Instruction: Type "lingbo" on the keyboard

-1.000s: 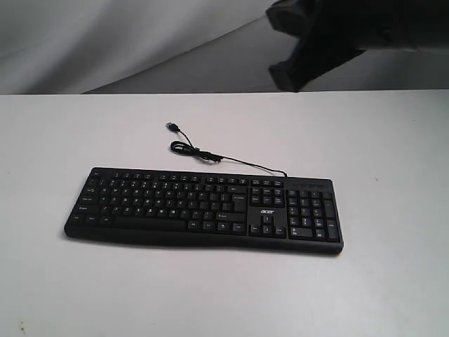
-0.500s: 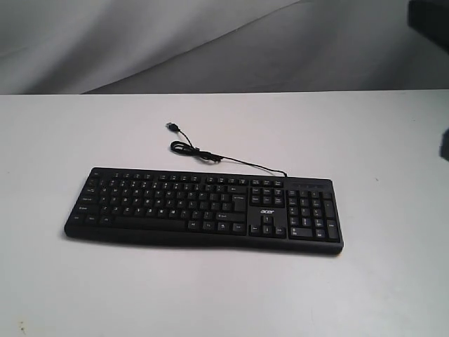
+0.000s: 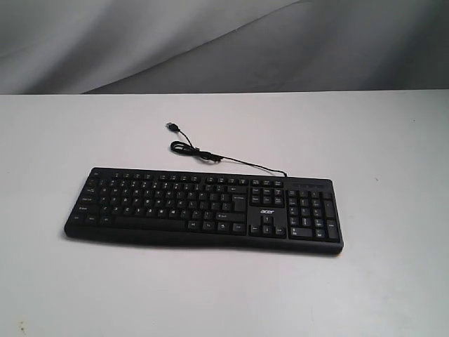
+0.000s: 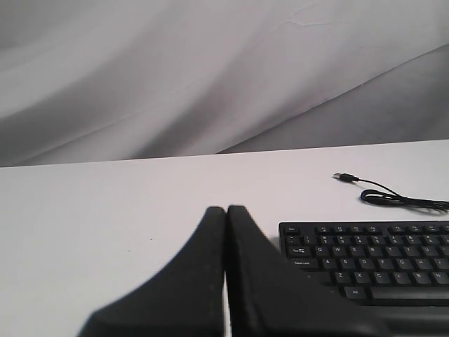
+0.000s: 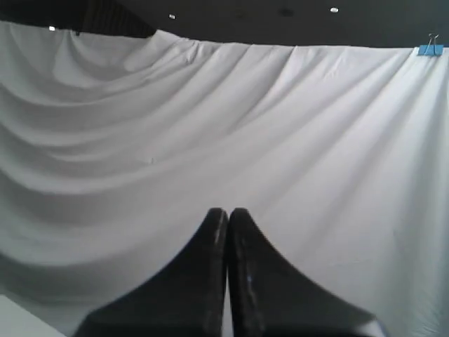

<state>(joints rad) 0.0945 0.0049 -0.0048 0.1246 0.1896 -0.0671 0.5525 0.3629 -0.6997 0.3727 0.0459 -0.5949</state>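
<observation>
The black full-size keyboard (image 3: pixel 203 208) lies flat on the white table (image 3: pixel 379 140), its number pad to the right and a white "acer" logo beside it. Its thin black USB cable (image 3: pixel 210 156) curls behind it with the plug lying loose. Neither arm shows in the exterior view. In the left wrist view my left gripper (image 4: pixel 226 210) is shut with nothing in it, held off the keyboard's (image 4: pixel 372 256) escape-key corner. My right gripper (image 5: pixel 228 213) is shut and empty too, raised and facing only the white backdrop cloth.
A draped white and grey cloth (image 3: pixel 140 42) hangs behind the table's far edge. A blue clip (image 5: pixel 428 49) holds the cloth at the top in the right wrist view. Bare white tabletop surrounds the keyboard on all sides.
The dark right arm that filled the exterior view's upper right a second ago has withdrawn out of frame to the right. Keyboard and cable have not moved.
</observation>
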